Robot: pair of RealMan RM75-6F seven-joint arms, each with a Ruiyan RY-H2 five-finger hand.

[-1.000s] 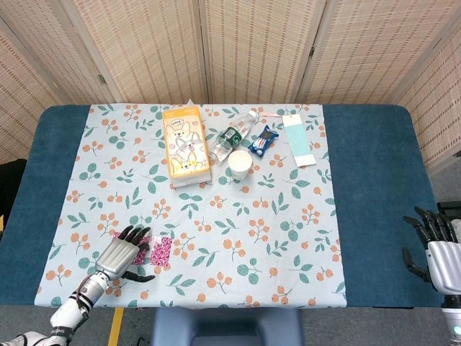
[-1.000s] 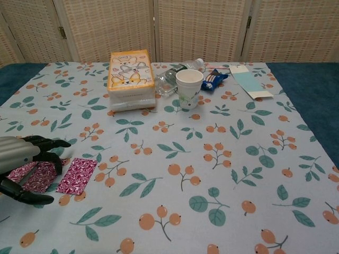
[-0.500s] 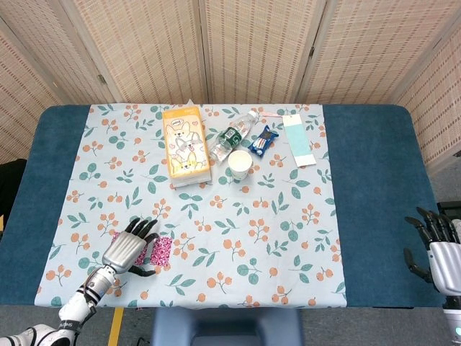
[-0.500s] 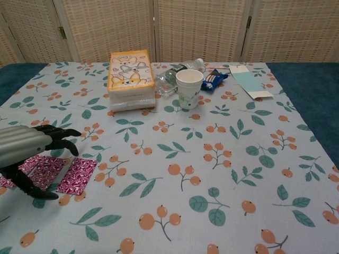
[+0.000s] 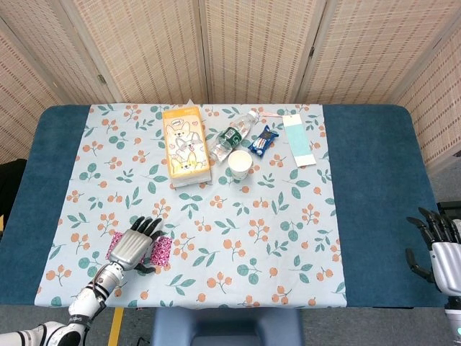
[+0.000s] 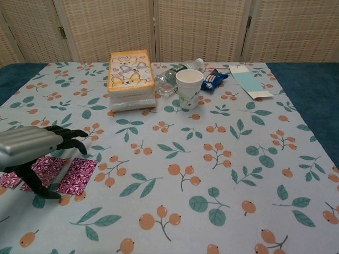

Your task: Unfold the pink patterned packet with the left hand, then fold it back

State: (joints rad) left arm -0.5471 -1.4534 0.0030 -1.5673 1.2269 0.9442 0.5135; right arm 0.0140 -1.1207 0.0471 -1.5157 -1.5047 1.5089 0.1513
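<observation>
Floral tablecloth [image 5: 238, 209] covers the table, where the pink patterned packet [image 6: 63, 174] lies spread flat near its front left edge, directly beneath the left hand [image 6: 37, 145], which hovers with fingers apart, gripping nothing.

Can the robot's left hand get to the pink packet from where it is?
Probably yes. The left hand is right over the pink patterned packet, which lies opened flat on the tablecloth near the front edge. Nothing lies between them; the box, bottle and cup sit far back.
</observation>
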